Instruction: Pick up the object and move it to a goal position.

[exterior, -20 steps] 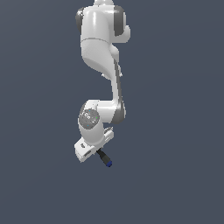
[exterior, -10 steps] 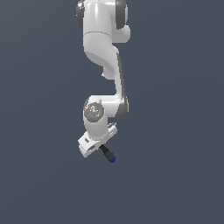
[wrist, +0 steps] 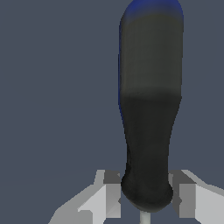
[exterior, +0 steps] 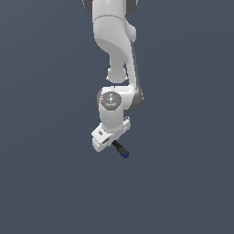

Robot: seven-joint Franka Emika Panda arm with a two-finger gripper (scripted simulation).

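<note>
Hanging from the bent white arm (exterior: 114,50) in the exterior view, the pincer (exterior: 109,142) tilts toward that view's left, and the screwdriver (exterior: 120,150) juts from it toward the right, blue cap outermost, against plain grey with no tabletop to be seen. That suggests carrying, not picking. In the wrist view the fingers (wrist: 187,197) press both sides of the black handle's narrow end, closed on the screwdriver near its shaft, so the heavier handle hangs free. No goal marker shows.
</note>
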